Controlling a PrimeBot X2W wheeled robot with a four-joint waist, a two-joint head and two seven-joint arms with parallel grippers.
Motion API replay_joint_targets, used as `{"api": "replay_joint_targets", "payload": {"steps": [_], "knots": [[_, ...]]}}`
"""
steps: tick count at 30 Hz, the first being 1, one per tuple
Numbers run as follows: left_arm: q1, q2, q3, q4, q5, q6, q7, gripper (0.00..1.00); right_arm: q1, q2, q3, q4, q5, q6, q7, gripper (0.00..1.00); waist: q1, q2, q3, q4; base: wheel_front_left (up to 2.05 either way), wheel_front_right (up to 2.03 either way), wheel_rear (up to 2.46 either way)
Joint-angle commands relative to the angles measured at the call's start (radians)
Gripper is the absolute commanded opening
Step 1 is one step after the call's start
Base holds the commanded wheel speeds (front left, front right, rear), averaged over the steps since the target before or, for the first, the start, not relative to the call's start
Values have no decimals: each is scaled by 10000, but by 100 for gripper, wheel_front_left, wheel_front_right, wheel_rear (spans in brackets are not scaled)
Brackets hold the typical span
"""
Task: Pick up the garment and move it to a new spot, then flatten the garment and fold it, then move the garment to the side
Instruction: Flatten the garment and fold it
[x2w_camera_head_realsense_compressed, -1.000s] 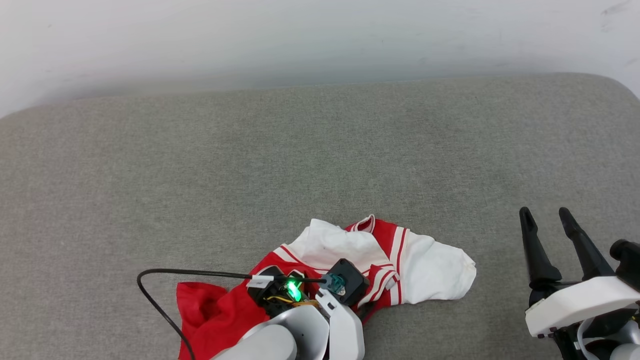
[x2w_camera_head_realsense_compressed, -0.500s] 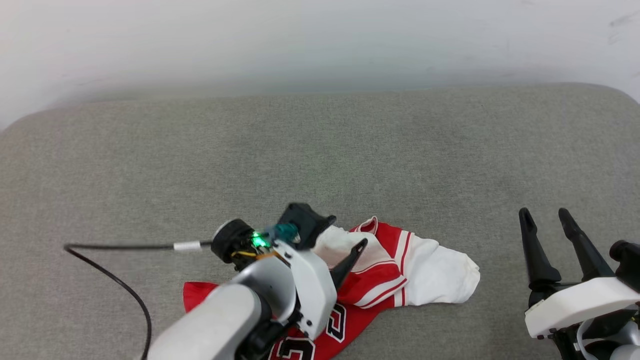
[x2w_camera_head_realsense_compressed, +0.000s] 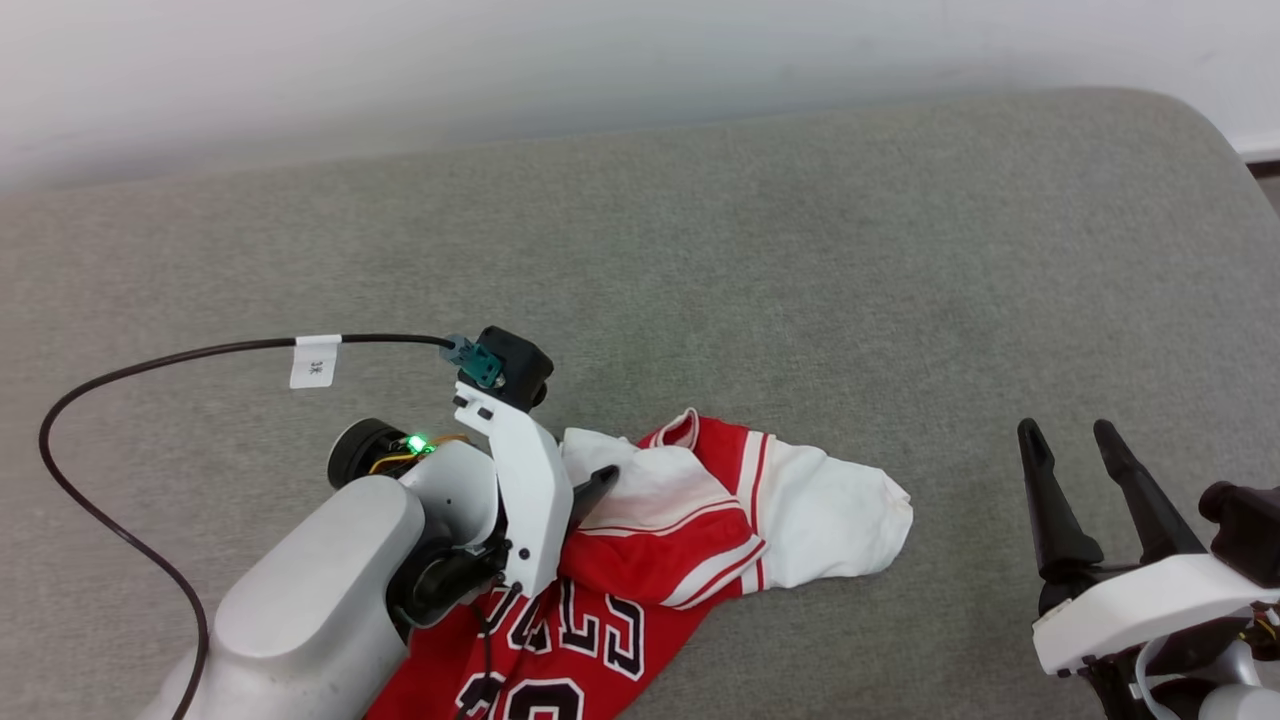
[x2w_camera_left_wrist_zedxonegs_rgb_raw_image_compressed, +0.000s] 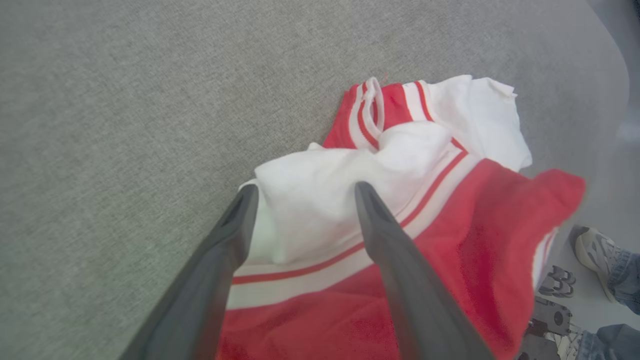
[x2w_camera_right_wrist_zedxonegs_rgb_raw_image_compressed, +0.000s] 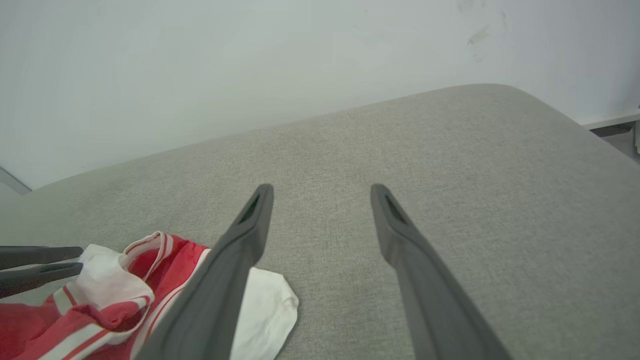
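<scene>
Soft, limp jersey (x2w_camera_head_realsense_compressed: 640, 560), bunched; best pinched at the white sleeve (x2w_camera_left_wrist_zedxonegs_rgb_raw_image_compressed: 325, 165). Left hand (x2w_camera_left_wrist_zedxonegs_rgb_raw_image_compressed: 306, 189), right hand (x2w_camera_right_wrist_zedxonegs_rgb_raw_image_compressed: 321, 187) spread wide, empty.

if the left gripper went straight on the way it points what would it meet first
Most likely the garment: the open left gripper points at its bunched white sleeve, grey cushion beyond. The gap to the cloth is unclear.
</scene>
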Motion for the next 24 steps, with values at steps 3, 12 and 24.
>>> {"api": "replay_joint_targets", "payload": {"steps": [3, 12, 24], "knots": [[-180, -41, -26, 382, -225, -144, 250, 100, -237, 9, 67, 124, 71, -3, -147, 100, 0, 0, 312, -265, 0, 0, 0], [-450, -98, 33, 754, -11, -155, -311, 0, -369, 9, -14, 439, 122, -3, -292, 100, 0, 0, 403, -223, 0, 0, 0], [299, 812, 1824, 684, 310, 2054, -2726, 0, -357, 9, -270, 233, -216, -3, -54, 100, 0, 0, 137, 501, 0, 0, 0]]}}
